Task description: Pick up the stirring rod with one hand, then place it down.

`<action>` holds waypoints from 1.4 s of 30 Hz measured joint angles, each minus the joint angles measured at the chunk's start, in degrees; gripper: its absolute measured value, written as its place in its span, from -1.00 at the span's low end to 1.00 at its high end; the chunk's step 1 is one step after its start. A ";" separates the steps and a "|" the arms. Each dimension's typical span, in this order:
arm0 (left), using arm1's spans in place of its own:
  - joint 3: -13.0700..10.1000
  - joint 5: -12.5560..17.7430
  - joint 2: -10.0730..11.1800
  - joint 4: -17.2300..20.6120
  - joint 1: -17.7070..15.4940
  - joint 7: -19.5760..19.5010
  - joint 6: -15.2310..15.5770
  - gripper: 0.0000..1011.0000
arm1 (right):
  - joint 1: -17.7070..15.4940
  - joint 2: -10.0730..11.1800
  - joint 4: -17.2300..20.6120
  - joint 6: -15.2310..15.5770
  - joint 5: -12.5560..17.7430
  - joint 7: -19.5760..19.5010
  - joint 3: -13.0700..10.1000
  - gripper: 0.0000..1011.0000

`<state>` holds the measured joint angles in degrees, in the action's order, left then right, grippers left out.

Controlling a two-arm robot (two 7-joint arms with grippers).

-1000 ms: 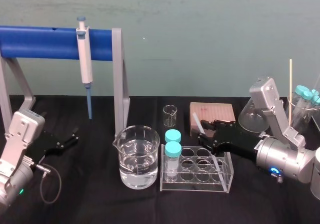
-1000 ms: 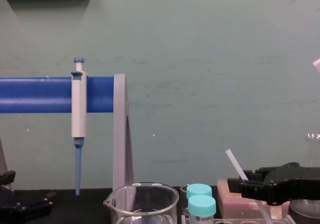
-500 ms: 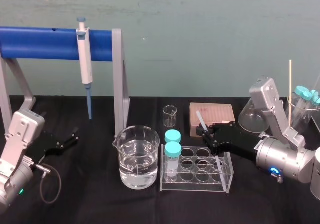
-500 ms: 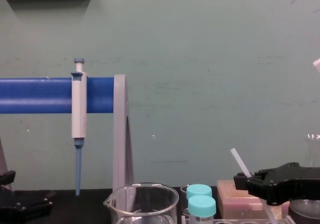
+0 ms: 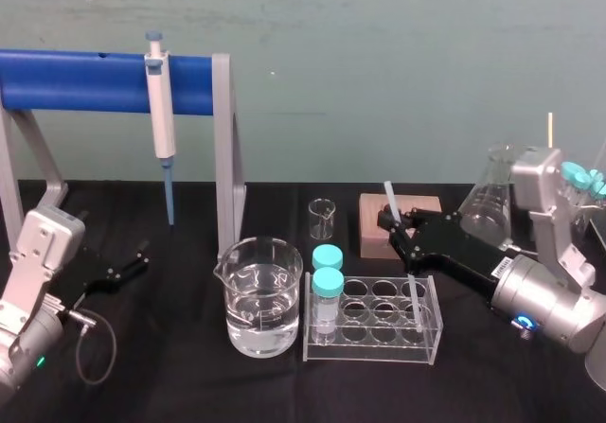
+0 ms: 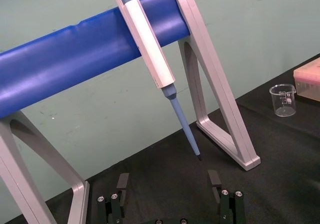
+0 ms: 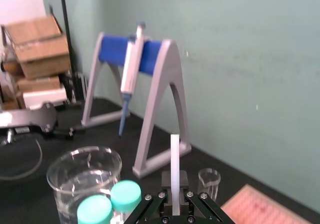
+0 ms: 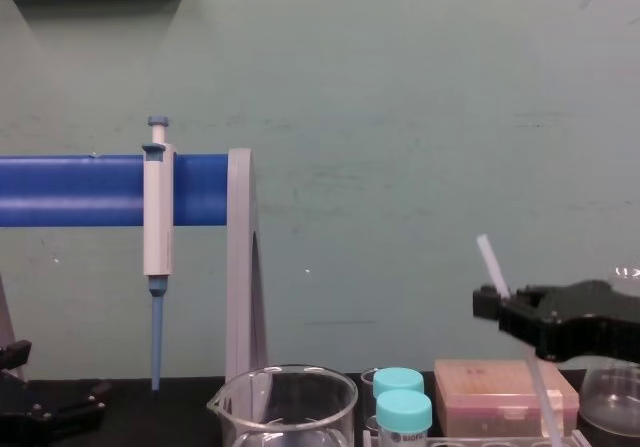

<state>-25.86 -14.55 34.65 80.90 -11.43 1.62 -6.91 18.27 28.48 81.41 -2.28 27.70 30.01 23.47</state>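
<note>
Head view: the black, blocky-fingered right gripper (image 5: 394,222) pinches a thin, straight, translucent-white stirring rod (image 5: 388,199) near its upper end, above the black tabletop. The rod slants down toward the robot, and its lower part crosses a clear plastic test-tube rack (image 5: 333,345). Whether the tip touches the rack I cannot tell. The pick-up is still under way, so lifting the rod clear seems to be the next step, then placing. That calls for carrying the rod clear of the rack and the water-filled glass beaker (image 5: 263,295), lowering it flat, and then letting go. The left gripper (image 5: 126,269) sits parked low at the table's left side.

Left wrist view: the left gripper's jaws stand spread with nothing between them. They are below a white-and-blue pipette (image 6: 148,43) hanging on a smooth blue bar (image 6: 65,58).

Right wrist view: the rod (image 7: 175,164) rises plain and unmarked from between the right gripper's jaws, which are pressed onto it.

Chest view: the rod (image 8: 489,261) is tilted. A short length sticks out above the grip and the rest runs down toward the rack. So slim and slick a rod may swivel in the pinch.
</note>
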 joint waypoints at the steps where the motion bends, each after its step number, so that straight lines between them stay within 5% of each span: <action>1: 0.00 0.00 0.00 0.00 0.00 0.00 0.00 0.98 | -0.53 -0.23 0.03 -1.80 0.14 0.38 -0.49 -0.87; 7: 0.00 0.00 0.00 0.00 0.00 0.00 0.00 0.98 | -2.96 -0.94 0.43 -7.34 1.49 2.12 -2.65 -0.87; 16: 0.00 0.00 0.00 0.00 0.00 0.00 0.00 0.98 | -4.98 -1.29 1.99 -10.30 3.66 3.64 -5.34 -0.87; 22: 0.00 0.00 0.00 0.00 0.00 0.00 0.00 0.98 | -1.73 -2.37 2.60 -11.06 6.66 4.86 -7.66 -0.87; 30: 0.00 0.00 0.00 0.00 0.00 0.00 0.00 0.98 | 4.43 -3.74 -0.46 -12.56 5.98 5.52 -7.80 -0.87; 42: 0.00 0.00 0.00 0.00 0.00 0.00 0.00 0.98 | 6.45 -4.62 -1.88 -13.03 5.58 6.00 -7.31 -0.87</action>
<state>-25.86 -14.55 34.65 80.90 -11.43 1.62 -6.91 24.72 23.86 79.52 -15.30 33.28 36.01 16.16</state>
